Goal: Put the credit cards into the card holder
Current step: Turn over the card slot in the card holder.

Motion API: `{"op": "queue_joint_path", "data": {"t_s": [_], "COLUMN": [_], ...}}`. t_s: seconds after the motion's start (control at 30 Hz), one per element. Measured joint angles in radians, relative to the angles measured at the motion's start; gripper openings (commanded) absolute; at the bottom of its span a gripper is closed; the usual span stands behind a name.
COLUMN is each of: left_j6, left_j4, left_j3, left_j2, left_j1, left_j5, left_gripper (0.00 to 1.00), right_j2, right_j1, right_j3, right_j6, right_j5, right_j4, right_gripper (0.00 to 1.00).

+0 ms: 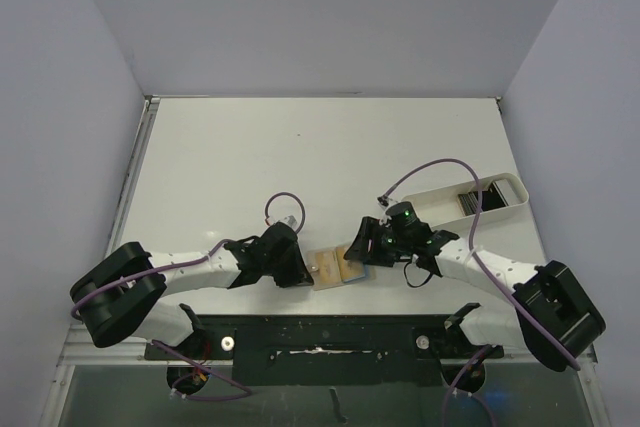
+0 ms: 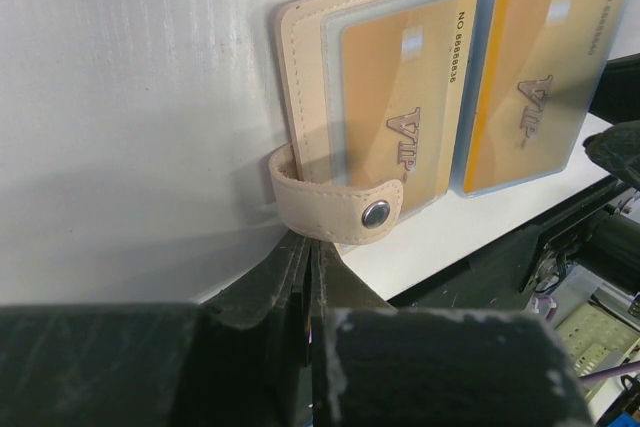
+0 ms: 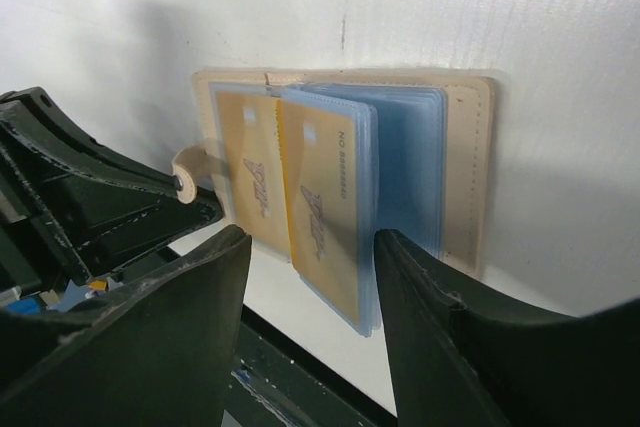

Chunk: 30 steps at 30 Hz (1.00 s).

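Credit cards (image 1: 468,199), thin dark rectangles, sit in the white oblong plastic tray (image 1: 508,187) at the right, well apart from the tan leather-like bifold card holder (image 1: 333,267), which lies open at the near edge of the white table (image 1: 300,147). The left gripper (image 2: 308,257), fingers pressed together, meets the snap strap (image 2: 335,209); whether it nips it I cannot tell. The right gripper (image 3: 310,242) hangs spread and empty astride the clear bluish sleeves (image 3: 405,162). Best to pin the holder and part a vacant sleeve before fetching a card.
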Motion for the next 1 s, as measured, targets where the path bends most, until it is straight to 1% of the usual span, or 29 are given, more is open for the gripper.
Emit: {"op": "queue_joint_path", "data": {"t_s": [0.33, 1.0], "left_j6": [0.0, 0.0], "left_j4": [0.0, 0.0], "left_j3": [0.0, 0.0], "left_j2": [0.0, 0.0], "left_j1": [0.0, 0.0], "left_j5": [0.0, 0.0], "left_gripper": [0.0, 0.0], "right_j2": [-0.039, -0.024], "right_j1": [-0.001, 0.002], "right_j3": [0.0, -0.043], "right_j6": [0.001, 0.06], "right_j5": [-0.034, -0.107], "right_j4": [0.034, 0.169], "right_gripper": [0.53, 0.53]}}
